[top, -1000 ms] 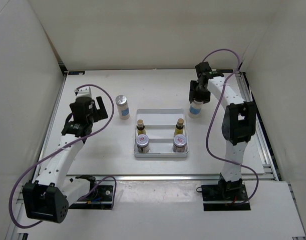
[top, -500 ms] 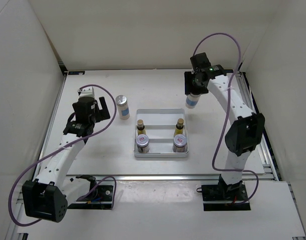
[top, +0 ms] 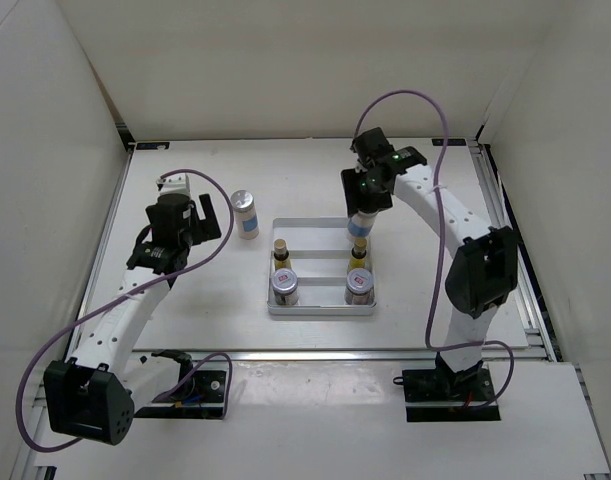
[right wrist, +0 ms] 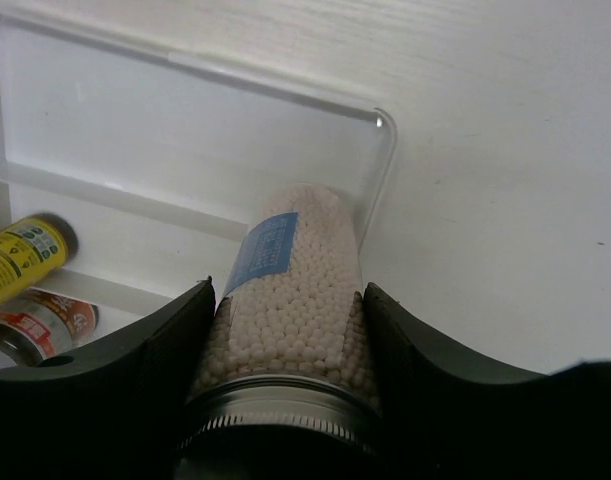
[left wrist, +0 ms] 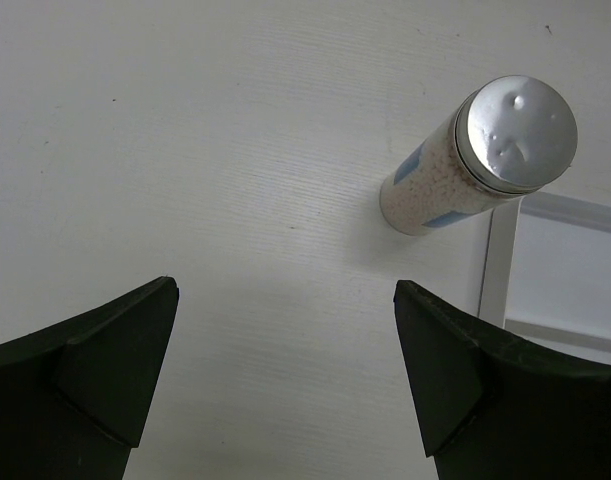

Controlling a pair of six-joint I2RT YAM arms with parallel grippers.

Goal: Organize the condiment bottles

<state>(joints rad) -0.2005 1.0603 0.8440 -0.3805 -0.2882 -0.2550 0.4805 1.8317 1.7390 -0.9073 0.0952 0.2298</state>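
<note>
Top external view. Tray [top: 321,313]: one. Grippers: two. White bottles: two. The held white bottle [top: 361,224] is clamped in the right gripper [top: 362,208] above the tray's far right corner. The free white bottle [top: 245,215] stands left of the tray, near the left gripper [top: 205,217], which is spread and empty. Squat jars: two, left jar [top: 285,285] and right jar [top: 358,284], in the near compartments. Yellow bottles: two, left yellow bottle [top: 281,249] and right yellow bottle [top: 359,255], behind the jars.

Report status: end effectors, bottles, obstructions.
Right end effector shut on white bottle, above tray's far right corner. Left end effector open, empty; second white bottle standing outside tray. Yellow bottles and jars already in tray; far row looks free.
</note>
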